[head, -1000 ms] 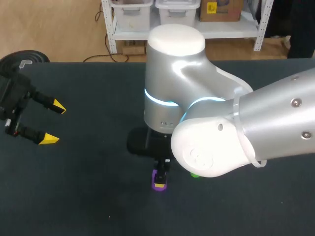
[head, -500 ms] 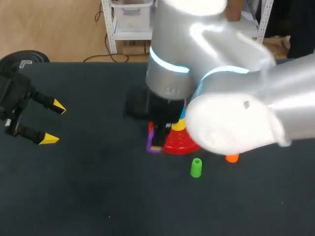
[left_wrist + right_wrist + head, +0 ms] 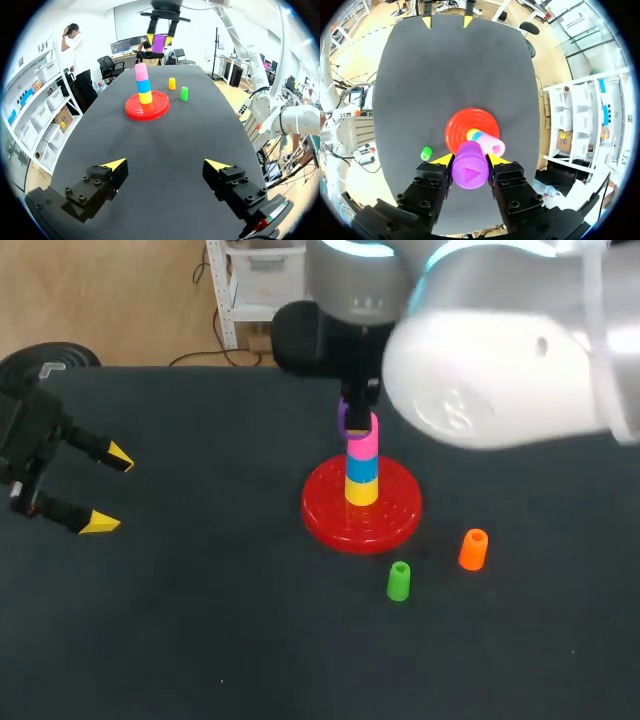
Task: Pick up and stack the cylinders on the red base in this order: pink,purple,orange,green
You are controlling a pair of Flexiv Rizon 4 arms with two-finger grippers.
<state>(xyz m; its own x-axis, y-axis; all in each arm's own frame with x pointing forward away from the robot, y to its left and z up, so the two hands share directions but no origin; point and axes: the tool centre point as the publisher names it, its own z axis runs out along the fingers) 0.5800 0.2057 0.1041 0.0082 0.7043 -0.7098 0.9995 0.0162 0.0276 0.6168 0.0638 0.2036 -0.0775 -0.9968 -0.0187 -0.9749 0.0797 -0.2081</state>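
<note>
As the right gripper pinches the purple plastic cylinder slightly off-centre above the pink cylinder stacked on the round red base, centring and lowering it likely come next.

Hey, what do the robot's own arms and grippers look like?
The right arm has a bulky, rounded silver-grey and white casing with a glowing light-blue ring at a joint. The left gripper and right gripper are black, blocky and bolted, and each has two fingers with bright yellow wedge tips.
</note>
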